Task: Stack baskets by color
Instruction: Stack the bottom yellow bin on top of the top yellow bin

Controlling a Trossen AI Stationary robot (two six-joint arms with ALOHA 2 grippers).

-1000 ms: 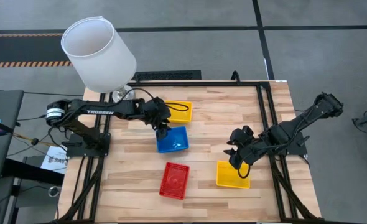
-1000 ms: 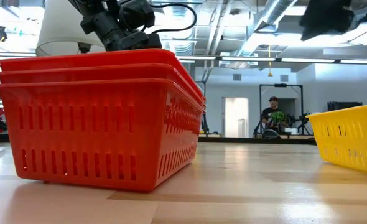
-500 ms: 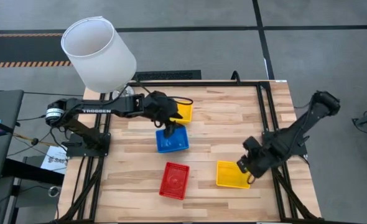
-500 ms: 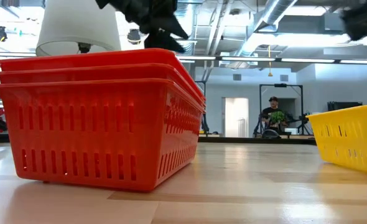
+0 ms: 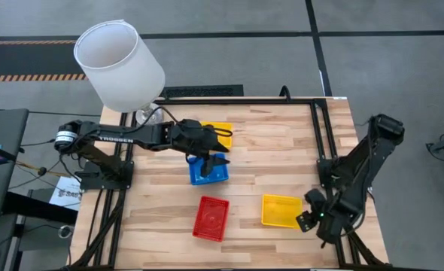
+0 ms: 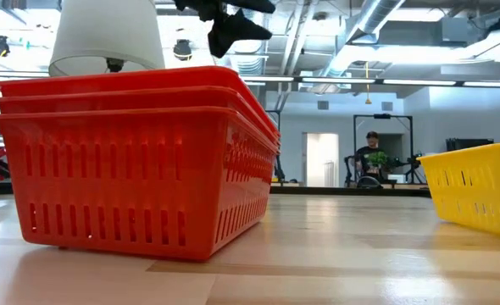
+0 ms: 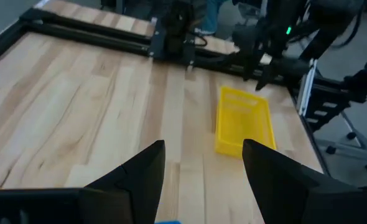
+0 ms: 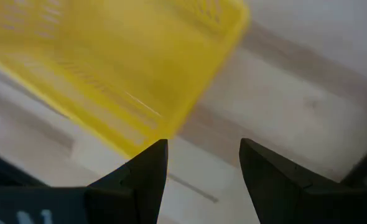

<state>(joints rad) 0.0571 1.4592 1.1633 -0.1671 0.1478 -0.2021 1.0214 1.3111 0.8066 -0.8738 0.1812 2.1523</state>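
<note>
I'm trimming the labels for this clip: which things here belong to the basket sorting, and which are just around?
Part of the job:
- red baskets, stacked
- blue baskets
- yellow basket near the right arm
- yellow basket behind the blue ones

Just around:
- white lampshade
- person in the room behind

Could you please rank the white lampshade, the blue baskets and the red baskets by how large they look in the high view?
1. White lampshade, clearly largest, though it stands nearer the camera.
2. Blue baskets and red baskets look alike; the left gripper partly covers the blue.
</note>
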